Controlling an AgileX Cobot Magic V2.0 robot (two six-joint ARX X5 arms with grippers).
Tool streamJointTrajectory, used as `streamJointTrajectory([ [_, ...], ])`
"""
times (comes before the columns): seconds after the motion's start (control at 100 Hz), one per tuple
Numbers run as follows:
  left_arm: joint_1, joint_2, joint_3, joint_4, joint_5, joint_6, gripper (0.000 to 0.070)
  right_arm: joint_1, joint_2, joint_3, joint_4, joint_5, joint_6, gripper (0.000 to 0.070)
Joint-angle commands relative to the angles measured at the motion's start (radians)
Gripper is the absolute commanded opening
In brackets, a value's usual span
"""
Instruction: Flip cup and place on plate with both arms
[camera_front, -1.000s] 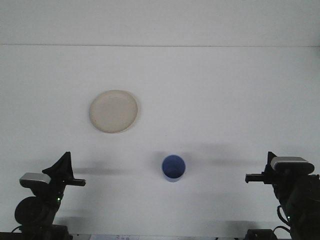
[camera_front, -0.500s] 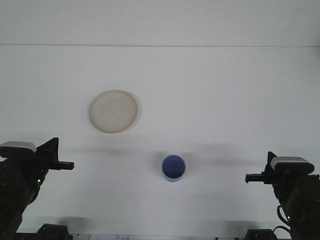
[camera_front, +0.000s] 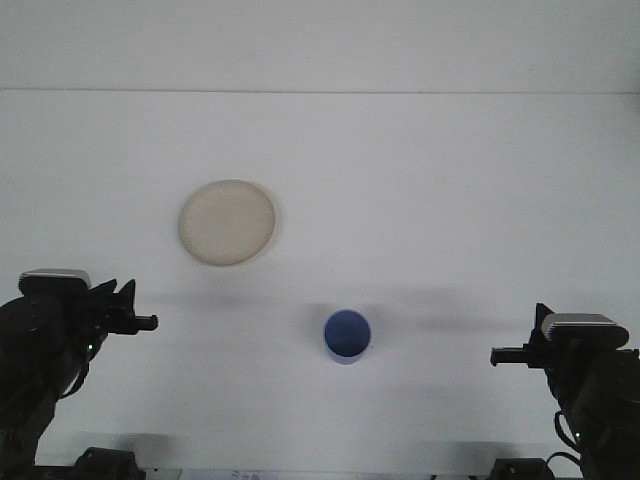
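Observation:
A blue cup (camera_front: 347, 336) stands on the white table near the front middle, its open mouth facing up. A cream round plate (camera_front: 228, 222) lies flat, up and to the left of the cup. My left gripper (camera_front: 143, 321) hovers at the left edge, level with the cup and well to its left, pointing right. My right gripper (camera_front: 500, 355) is at the lower right, pointing left toward the cup from some distance. Neither gripper touches anything.
The white table (camera_front: 420, 200) stretches back to a white wall. Both arm bases fill the lower corners.
The left arm has risen and swung out to the left, then moved slightly right again. The right arm, cup and plate have stayed still.

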Motion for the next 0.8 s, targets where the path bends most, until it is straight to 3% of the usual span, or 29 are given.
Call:
streamJointTrajectory([
  [0.0,-0.008,0.036,0.016,-0.019,0.010,-0.020,0.0594,0.002,0.001,0.006,0.010,0.000,-0.004,0.0000],
  [0.2,-0.075,0.162,0.029,-0.010,0.197,-0.074,0.0583,0.002,0.001,0.006,0.009,0.000,-0.004,0.0000],
  [0.33,-0.172,0.300,0.087,-0.008,0.261,-0.110,0.0583,0.002,0.001,0.006,0.009,0.000,-0.003,0.0000],
  [0.79,-0.557,0.777,0.364,-0.040,0.261,-0.120,0.0584,0.002,0.001,0.006,0.010,0.000,-0.004,0.0000],
])
